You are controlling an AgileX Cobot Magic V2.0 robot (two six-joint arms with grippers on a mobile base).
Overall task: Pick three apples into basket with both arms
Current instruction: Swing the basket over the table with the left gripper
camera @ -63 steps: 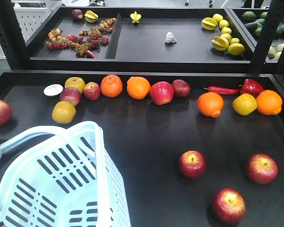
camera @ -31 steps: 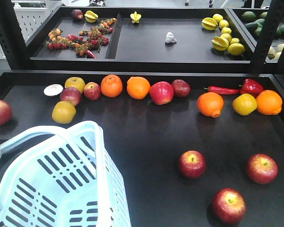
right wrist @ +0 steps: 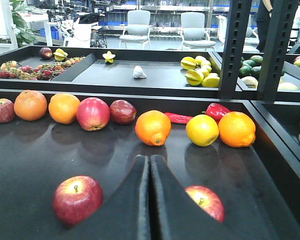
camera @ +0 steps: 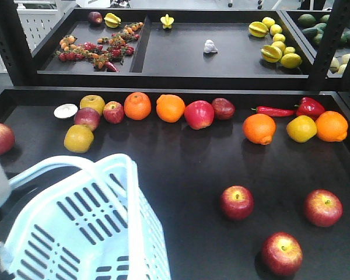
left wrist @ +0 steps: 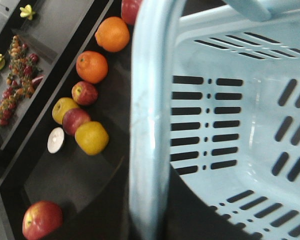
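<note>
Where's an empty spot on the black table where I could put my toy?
The biggest bare patch is the middle of the black table, between the basket, the back fruit row and the left front apple. It's crowded along that row, and by the yellow fruit at the back left.

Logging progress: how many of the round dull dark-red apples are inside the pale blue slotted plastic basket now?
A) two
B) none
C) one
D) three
B: the pale blue slotted plastic basket shows only bare walls where visible, and the left apple, the right apple and the nearest apple, all dull dark red, lie on the black table.
</note>
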